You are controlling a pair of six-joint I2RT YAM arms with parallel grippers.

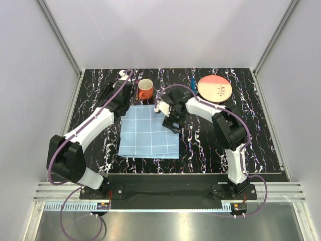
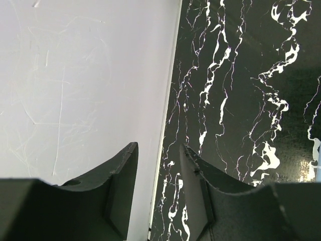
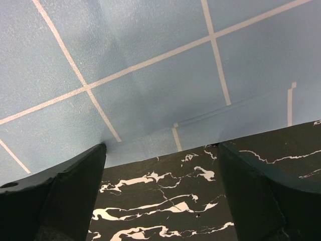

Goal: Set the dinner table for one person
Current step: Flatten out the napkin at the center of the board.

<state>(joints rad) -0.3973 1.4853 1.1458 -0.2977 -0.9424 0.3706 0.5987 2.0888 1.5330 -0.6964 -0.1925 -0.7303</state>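
The dinner table [image 1: 251, 135] is black with white and purplish streaks. A light-blue checked mat [image 1: 149, 131] lies flat at its middle. An orange mug [image 1: 145, 89] stands just behind the mat. A pink plate [image 1: 214, 89] lies at the back right. My right gripper [image 1: 173, 121] is low over the mat's right edge. In the right wrist view it [image 3: 161, 148] is open wide and empty, and its fingers straddle the border between the mat [image 3: 150, 65] and the table [image 3: 165, 201]. My left gripper [image 1: 122, 76] is at the back left near the mug, and in the left wrist view it [image 2: 158, 150] is open and empty.
A thin blue item [image 1: 191, 82] lies left of the plate. White walls enclose the table on three sides. The left wrist view shows a wall [image 2: 75, 75] meeting the table's edge [image 2: 173, 100]. The arm bases sit at the near edge.
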